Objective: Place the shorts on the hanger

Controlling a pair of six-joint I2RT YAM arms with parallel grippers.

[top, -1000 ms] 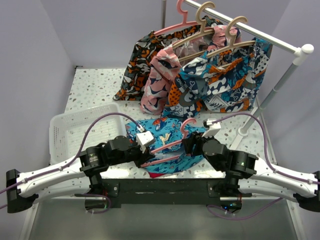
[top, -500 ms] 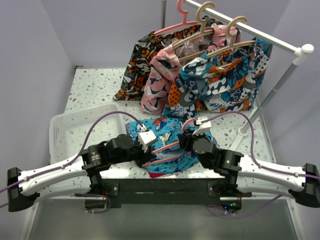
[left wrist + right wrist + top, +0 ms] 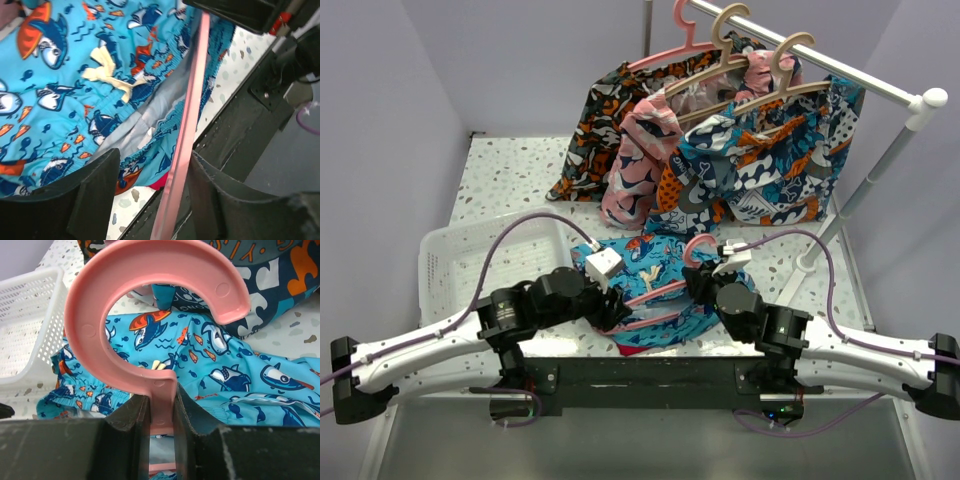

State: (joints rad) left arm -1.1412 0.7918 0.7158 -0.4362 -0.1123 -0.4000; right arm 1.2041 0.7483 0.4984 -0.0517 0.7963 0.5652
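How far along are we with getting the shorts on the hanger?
Done: the slim pink plastic hanger is held above the turquoise shark-print fabric shorts. In hand: right gripper clamps its neck; left gripper stands open around one arm. Left: the shorts are not hung yet.

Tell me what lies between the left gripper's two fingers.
In the left wrist view, a thin pink arm of the hanger runs through the gap of the open left gripper, close to one finger. The shorts lie underneath.

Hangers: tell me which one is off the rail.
The pink plastic hanger held above the shark-print shorts, hook clamped in the right pincer; the other three hang on the rail.
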